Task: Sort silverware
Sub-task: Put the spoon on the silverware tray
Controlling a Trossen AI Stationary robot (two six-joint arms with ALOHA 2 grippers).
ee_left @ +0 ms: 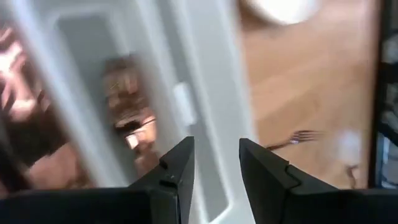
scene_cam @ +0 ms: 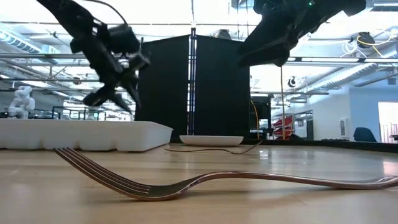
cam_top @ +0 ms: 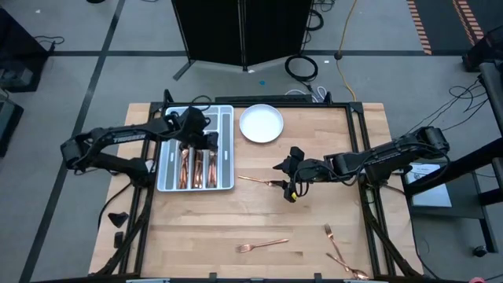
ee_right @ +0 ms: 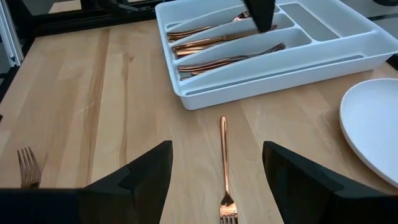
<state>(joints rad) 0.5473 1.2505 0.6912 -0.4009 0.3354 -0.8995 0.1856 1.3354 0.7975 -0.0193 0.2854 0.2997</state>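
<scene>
A grey compartmented tray (cam_top: 226,149) at the far left holds several copper pieces of silverware (cam_top: 196,167); they also show in the right wrist view (ee_right: 217,43). My left gripper (cam_top: 195,135) hovers over the tray, open and empty (ee_left: 216,163). A copper fork (cam_top: 261,181) lies flat on the table right of the tray. My right gripper (cam_top: 289,179) is open above it, with the fork (ee_right: 224,162) between and below the spread fingers, its tines toward the gripper. In the low view my right gripper (scene_cam: 273,46) is well above the table.
A white round plate (cam_top: 261,123) stands right of the tray at the far side. Three more copper forks lie near the front edge: one at the centre (cam_top: 263,245) and two at the right (cam_top: 328,233) (cam_top: 347,266). Bare wood lies between them.
</scene>
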